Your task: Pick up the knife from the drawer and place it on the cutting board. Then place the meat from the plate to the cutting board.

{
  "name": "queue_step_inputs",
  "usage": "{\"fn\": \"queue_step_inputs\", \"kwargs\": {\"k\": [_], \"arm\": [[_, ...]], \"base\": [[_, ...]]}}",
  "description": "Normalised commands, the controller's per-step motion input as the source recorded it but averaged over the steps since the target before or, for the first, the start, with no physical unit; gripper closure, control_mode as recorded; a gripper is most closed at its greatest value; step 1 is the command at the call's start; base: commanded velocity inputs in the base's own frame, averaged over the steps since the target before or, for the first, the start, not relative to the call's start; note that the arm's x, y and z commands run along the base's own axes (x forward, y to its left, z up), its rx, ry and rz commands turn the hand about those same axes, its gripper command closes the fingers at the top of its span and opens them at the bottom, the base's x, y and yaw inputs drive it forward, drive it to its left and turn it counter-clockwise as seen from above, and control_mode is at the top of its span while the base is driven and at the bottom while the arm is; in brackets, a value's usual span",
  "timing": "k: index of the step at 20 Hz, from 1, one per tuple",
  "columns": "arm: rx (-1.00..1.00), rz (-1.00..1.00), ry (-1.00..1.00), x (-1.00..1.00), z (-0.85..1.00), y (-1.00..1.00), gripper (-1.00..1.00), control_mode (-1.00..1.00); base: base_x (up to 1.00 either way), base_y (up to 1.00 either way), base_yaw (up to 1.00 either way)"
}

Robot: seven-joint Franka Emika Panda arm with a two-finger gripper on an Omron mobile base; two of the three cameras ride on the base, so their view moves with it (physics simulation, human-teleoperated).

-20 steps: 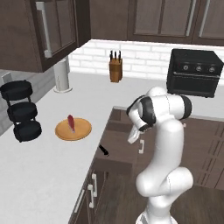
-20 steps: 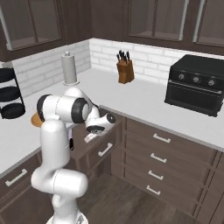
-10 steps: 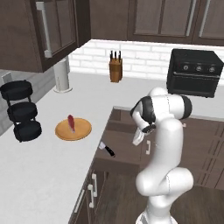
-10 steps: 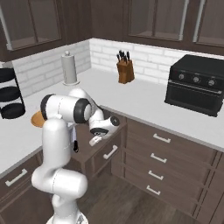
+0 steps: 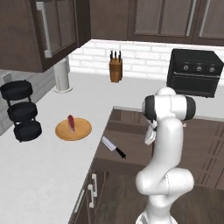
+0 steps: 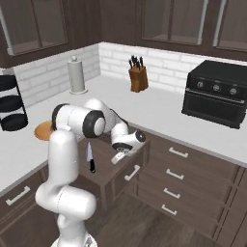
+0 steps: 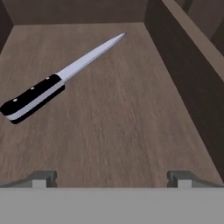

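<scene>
The drawer stands pulled out from the counter front. The knife lies flat on the drawer floor, near its left side, blade tip toward the rear wall. The gripper hangs over the drawer's front part, fingers spread wide, empty, apart from the knife. The meat rests on the plate near the counter's edge.

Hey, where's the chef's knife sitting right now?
The knife lies flat on the floor of the open drawer, below the counter edge, right of the plate. In the hand view it lies upper left, ahead of the open gripper.
</scene>
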Motion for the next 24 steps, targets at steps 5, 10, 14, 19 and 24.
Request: {"fn": "queue_step_inputs", "kwargs": {"k": [5, 10, 14, 19, 24], "arm": [[0.00, 0.00, 0.00, 0.00, 0.00, -0.67, -1.00, -1.00], [0.00, 0.00, 0.00, 0.00, 0.00, -0.66, -1.00, -1.00], [0.00, 0.00, 0.00, -0.04, 0.00, -0.54, -1.00, -1.00], [0.00, 0.00, 0.00, -0.05, 0.08, -0.26, -1.00, -1.00], [-0.02, 0.00, 0.00, -0.03, 0.67, 0.11, -1.00, -1.00]], "base": [[0.00, 0.00, 0.00], [0.00, 0.00, 0.00], [0.00, 0.00, 0.00], [0.00, 0.00, 0.00], [0.00, 0.00, 0.00]]}}
